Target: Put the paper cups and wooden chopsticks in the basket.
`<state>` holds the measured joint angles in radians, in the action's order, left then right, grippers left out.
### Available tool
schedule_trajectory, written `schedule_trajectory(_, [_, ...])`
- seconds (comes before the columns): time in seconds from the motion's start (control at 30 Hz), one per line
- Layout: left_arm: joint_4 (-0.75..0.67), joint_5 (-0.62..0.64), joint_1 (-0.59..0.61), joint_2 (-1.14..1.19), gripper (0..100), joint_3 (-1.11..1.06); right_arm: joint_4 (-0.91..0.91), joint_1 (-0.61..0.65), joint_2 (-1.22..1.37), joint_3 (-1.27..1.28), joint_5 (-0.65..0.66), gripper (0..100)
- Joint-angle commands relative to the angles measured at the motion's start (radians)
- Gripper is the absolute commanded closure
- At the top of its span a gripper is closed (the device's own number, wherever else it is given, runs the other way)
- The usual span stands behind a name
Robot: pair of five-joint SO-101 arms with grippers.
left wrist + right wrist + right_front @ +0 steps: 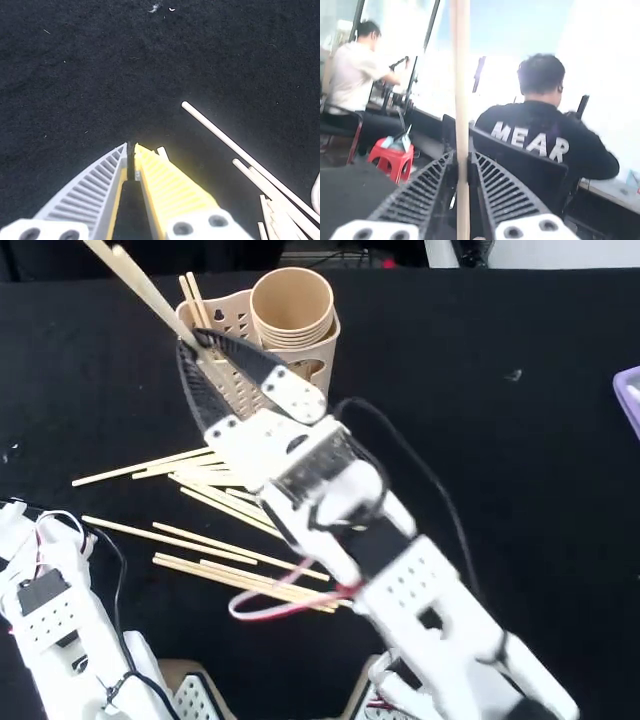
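Observation:
A beige basket (228, 380) stands at the back of the black table with stacked paper cups (292, 302) and a couple of wooden chopsticks (192, 298) inside. My right gripper (203, 342) hangs over the basket's near rim, shut on chopsticks (130, 278) that slant up and away to the back left. The right wrist view has one held chopstick (461, 90) upright between the black fingers of my right gripper (462, 159). Several loose chopsticks (215, 545) lie on the table in front of the basket. My left gripper (131, 146) is shut on nothing, low over the cloth, beside loose chopsticks (235, 147).
The left arm (48, 612) sits at the front left corner. The right arm's body (400, 580) crosses the table's middle with a red cable loop (262, 605) over the sticks. A purple object (629, 392) pokes in at the right edge.

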<state>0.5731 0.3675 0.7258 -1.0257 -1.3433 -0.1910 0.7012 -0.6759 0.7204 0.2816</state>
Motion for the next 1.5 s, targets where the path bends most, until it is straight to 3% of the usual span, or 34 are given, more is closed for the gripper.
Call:
schedule_trajectory(0.0, [-0.003,0.008,0.002,-0.018,97,0.059,-0.121,-0.035,0.159,-0.111,-0.005,98.8])
schedule_trajectory(0.4, [-0.003,0.008,0.002,-0.018,97,0.059,-0.130,-0.110,0.642,-0.547,-0.017,98.8])
schedule_trajectory(0.57, [-0.003,0.008,0.002,-0.018,97,0.059,-0.124,-0.160,0.748,-0.642,-0.176,98.8])
schedule_trajectory(1.03, [-0.003,0.008,0.002,-0.018,97,0.059,-0.034,-0.186,0.809,-0.564,-0.198,97.8])
schedule_trajectory(1.17, [-0.003,0.008,0.002,-0.018,97,0.059,0.104,-0.175,0.797,-0.591,-0.199,87.3])
schedule_trajectory(1.47, [-0.003,0.008,0.002,-0.018,97,0.059,0.377,-0.129,0.694,-0.717,-0.201,88.4])
